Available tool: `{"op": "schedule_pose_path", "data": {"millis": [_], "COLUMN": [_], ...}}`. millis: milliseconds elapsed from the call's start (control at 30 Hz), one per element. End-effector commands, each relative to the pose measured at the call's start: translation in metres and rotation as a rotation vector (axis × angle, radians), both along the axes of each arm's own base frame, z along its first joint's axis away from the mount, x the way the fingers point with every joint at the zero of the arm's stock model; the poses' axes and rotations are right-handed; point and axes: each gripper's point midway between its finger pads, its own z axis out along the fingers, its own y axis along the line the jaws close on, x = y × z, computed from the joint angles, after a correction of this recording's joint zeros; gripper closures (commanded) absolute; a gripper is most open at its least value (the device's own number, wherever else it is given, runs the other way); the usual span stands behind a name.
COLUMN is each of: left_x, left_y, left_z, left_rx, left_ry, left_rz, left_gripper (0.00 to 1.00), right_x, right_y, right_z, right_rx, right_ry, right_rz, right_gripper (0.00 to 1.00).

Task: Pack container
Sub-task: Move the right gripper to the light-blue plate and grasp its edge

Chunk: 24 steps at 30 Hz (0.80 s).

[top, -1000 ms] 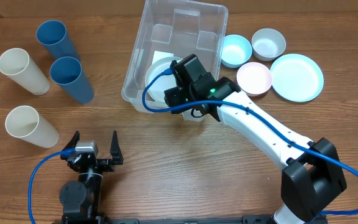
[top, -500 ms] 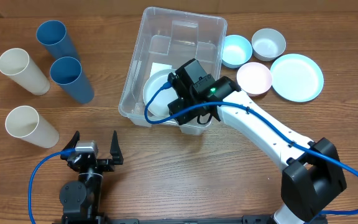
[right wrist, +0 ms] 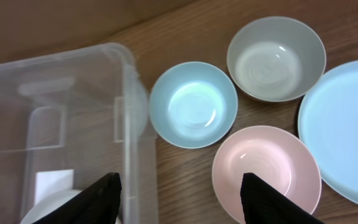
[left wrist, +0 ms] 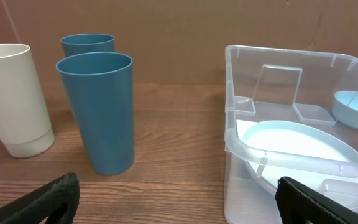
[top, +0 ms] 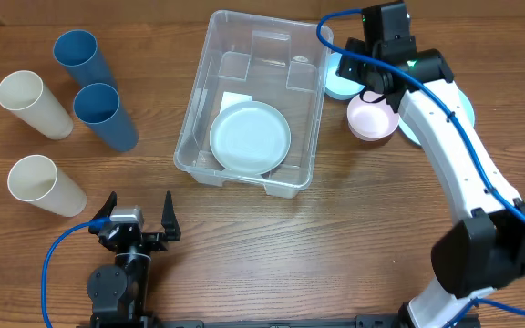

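Clear container (top: 253, 55) with plate (top: 250, 137) inside, right jaws parted, empty, just beside it, left jaws wide, empty

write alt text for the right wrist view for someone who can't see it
The right gripper, jaws open and empty, hovers over three bowls on a wooden table: a light blue bowl, a grey bowl and a pink bowl. A clear container sits at the left and a light blue plate at the right.

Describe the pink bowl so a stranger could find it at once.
Find the big clear container mid-table; a group of dishes sits just right of it. The pink bowl lies between the container and the pale blue plate, and is the only pink dish.
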Motion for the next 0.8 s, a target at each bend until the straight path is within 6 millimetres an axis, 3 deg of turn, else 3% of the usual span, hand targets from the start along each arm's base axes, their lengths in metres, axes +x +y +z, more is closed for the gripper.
{"op": "schedule_pose_path", "data": {"millis": [0,67,167,333,400,767], "left_x": [0.0,0.0,0.0,0.0,0.0,0.0], "left_y": [0.002,0.002,0.002,0.002,0.002,0.002], "left_z": [0.0,0.0,0.0,0.0,0.0,0.0], "left_rx": [0.023,0.023,0.023,0.023,0.023,0.023], "left_ry": [-0.005,-0.005,-0.005,-0.005,-0.005,-0.005], "left_rz": [0.007,0.006,0.006,0.006,0.006,0.006], "left_gripper": [0.0,0.0,0.0,0.0,0.0,0.0], "right_x": [0.009,0.017,0.029,0.043,0.051,0.059], "right_y": [0.0,0.001,-0.001,0.001,0.016,0.041], "right_z": [-0.057,-0.083,-0.1,-0.093,-0.087,-0.077], "right_rx": [-0.028,-0.035,-0.032,-0.026,0.004,0.047], "right_ry": [0.102,0.13,0.124,0.062,0.023,-0.033], "right_rz": [-0.019,-0.019,-0.029,-0.002,0.1,0.267], "right_gripper": [0.35,0.35,0.35,0.35,0.35,0.36]}}
